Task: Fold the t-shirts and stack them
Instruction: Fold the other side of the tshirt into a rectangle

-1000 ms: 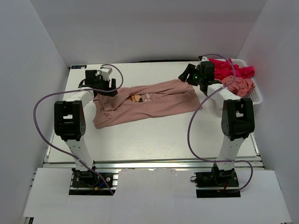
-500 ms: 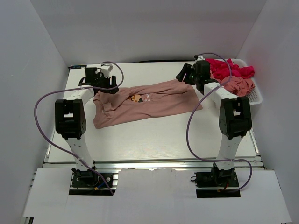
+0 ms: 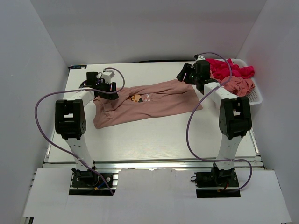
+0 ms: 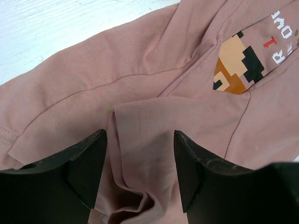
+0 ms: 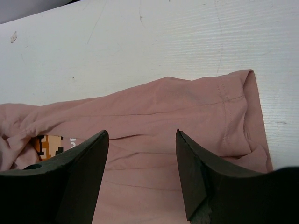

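From above, 1 pink t-shirt (image 3: 145, 105) is seen lying rumpled across the worktop (image 3: 154, 135), with more t-shirts (image 3: 229, 69) heaped in the basket (image 3: 256, 95). At the left wrist, the left tool (image 4: 140, 140) is held parted astride a raised crease, gripping nothing. At the right wrist, the right tool (image 5: 142, 140) is likewise parted, near the stitched hem (image 5: 233, 116). The cloth is judged soft, light and limp, and is best pinched at hems.

Three t-shirts (image 3: 149, 103), one basket (image 3: 257, 95)
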